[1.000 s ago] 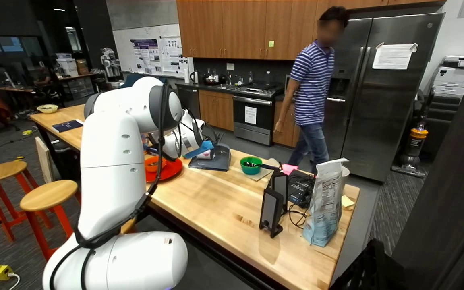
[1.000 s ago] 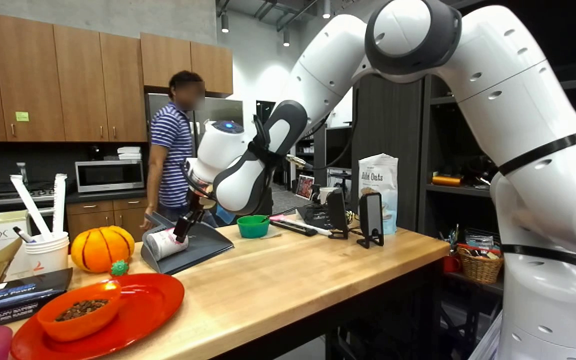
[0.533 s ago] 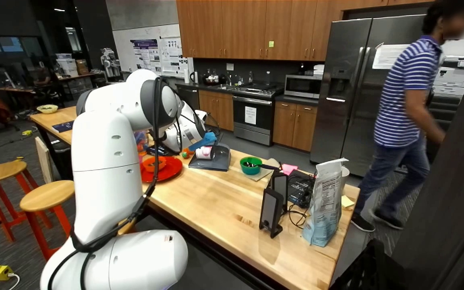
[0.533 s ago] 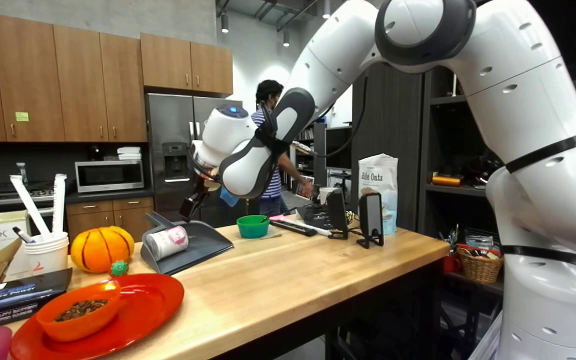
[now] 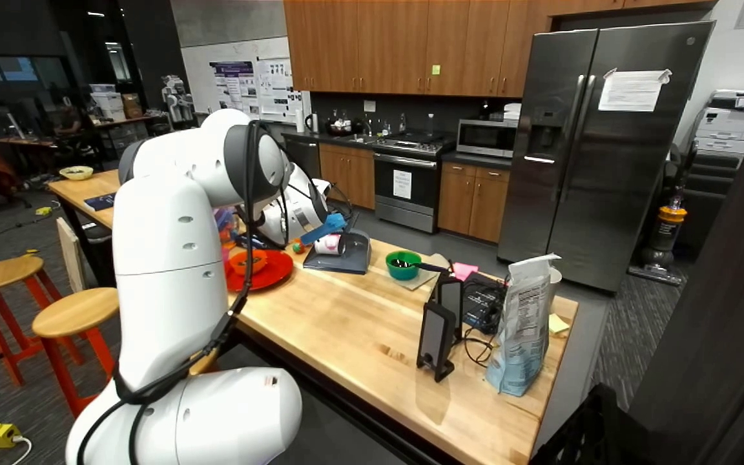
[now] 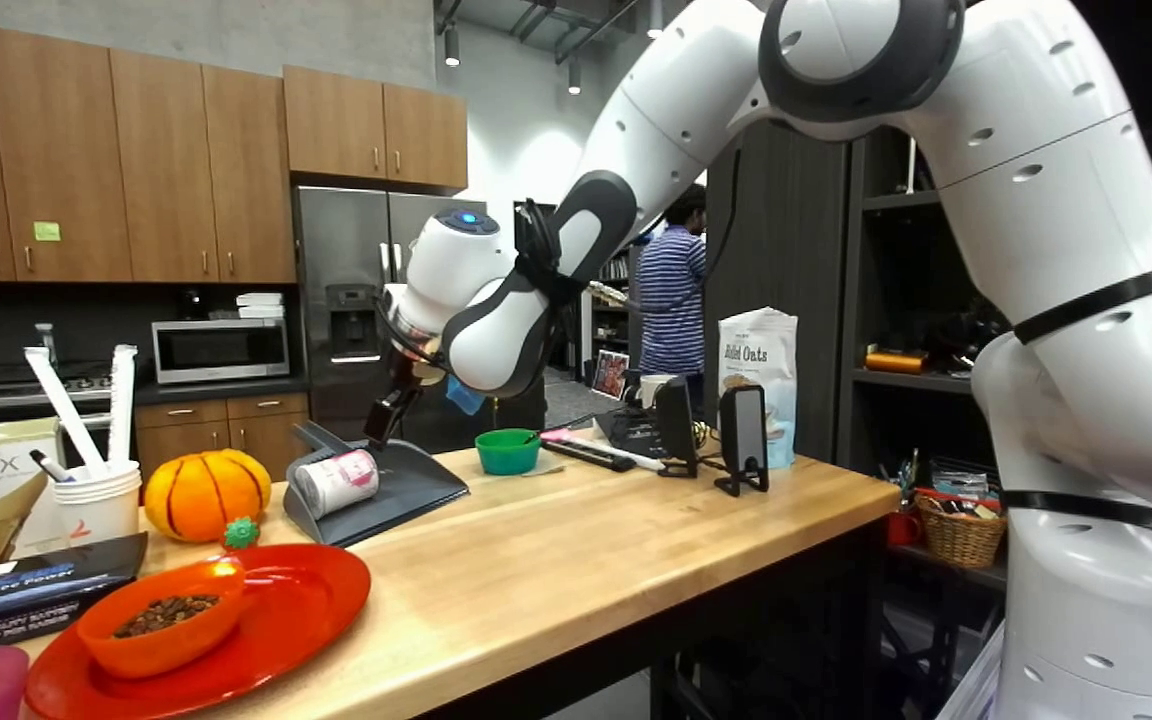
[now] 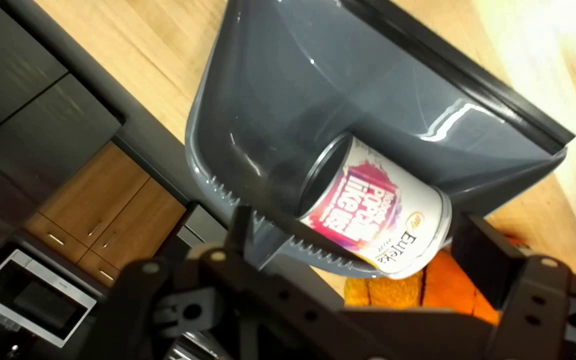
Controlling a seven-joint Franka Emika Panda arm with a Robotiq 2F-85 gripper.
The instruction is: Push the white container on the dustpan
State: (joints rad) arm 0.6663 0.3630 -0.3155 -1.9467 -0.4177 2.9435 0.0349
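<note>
The white container (image 7: 385, 215), a cup with a pink printed label, lies on its side in the dark grey dustpan (image 7: 313, 80), its open mouth facing inward. Its base end rests at the pan's rear rim, near the toothed edge. In both exterior views the container (image 5: 329, 245) (image 6: 338, 482) sits in the dustpan (image 5: 354, 259) (image 6: 414, 492). My gripper (image 7: 353, 217) is open, fingers wide apart, with nothing held. An exterior view shows the gripper (image 6: 383, 418) raised above the container and apart from it.
An orange pumpkin (image 6: 206, 495) stands beside the dustpan. A red plate (image 6: 321, 610) carries an orange bowl (image 6: 161, 640) of brown bits. On the dustpan's other side are a green bowl (image 6: 507, 455), black speakers (image 6: 742, 435) and an oats bag (image 6: 771, 370).
My gripper has risen from beside the container to above it. Container and dustpan keep their places. A person in a striped shirt has walked away from the table.
</note>
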